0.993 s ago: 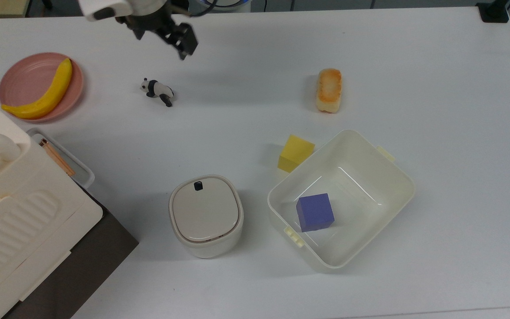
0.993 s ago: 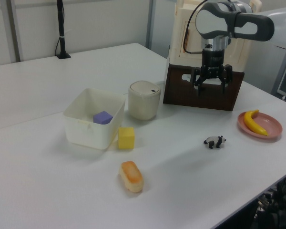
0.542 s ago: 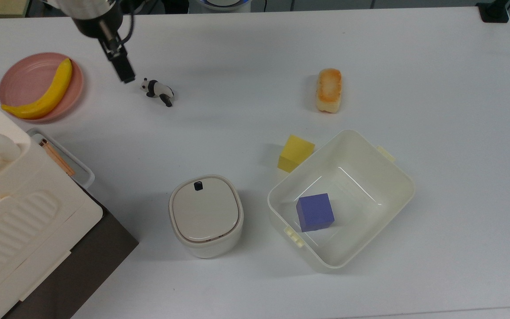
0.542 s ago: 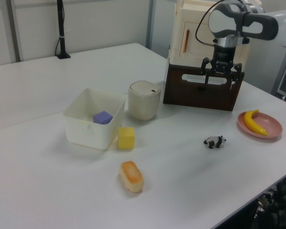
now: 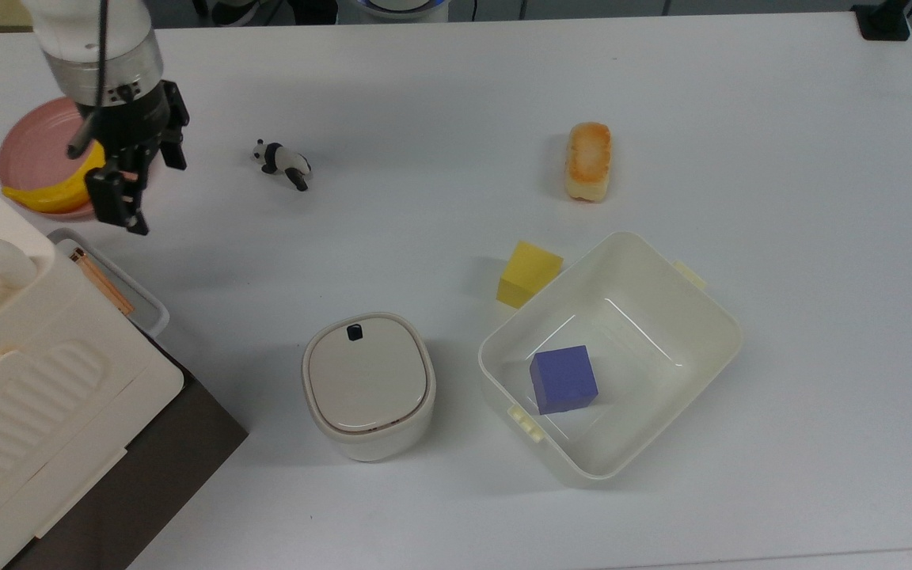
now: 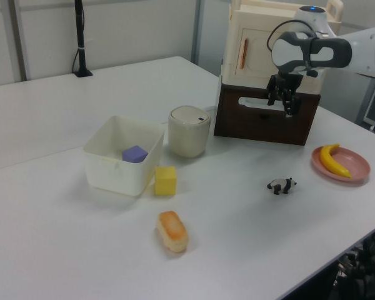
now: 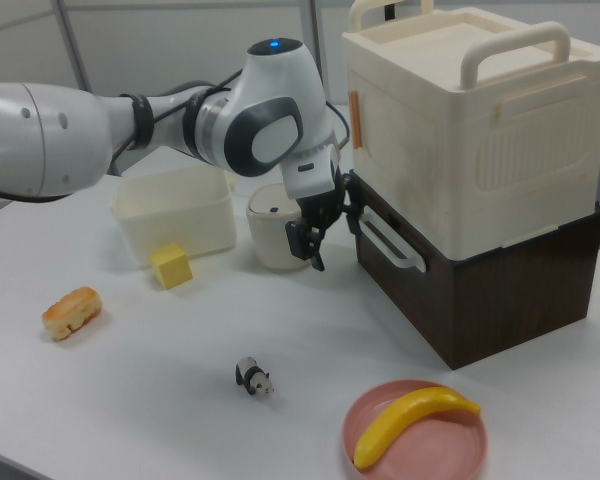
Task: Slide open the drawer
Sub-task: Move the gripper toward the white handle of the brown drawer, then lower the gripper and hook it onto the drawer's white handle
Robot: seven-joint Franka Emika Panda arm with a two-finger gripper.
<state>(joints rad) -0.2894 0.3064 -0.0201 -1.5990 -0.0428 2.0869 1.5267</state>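
On the white table [image 5: 662,95], the right view shows the spread pincer [image 7: 325,225] beside the drawer [image 7: 470,290] handle [image 7: 388,245].

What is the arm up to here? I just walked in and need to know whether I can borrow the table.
A single Franka arm is going for the drawer, the dark brown wooden box under the cream ribbed box. Its gripper is open and hangs just in front of the drawer's white loop handle, not clamped on it. The drawer looks shut. The panda figurine, banana on its pink plate, bread, cubes and tub lie untouched.
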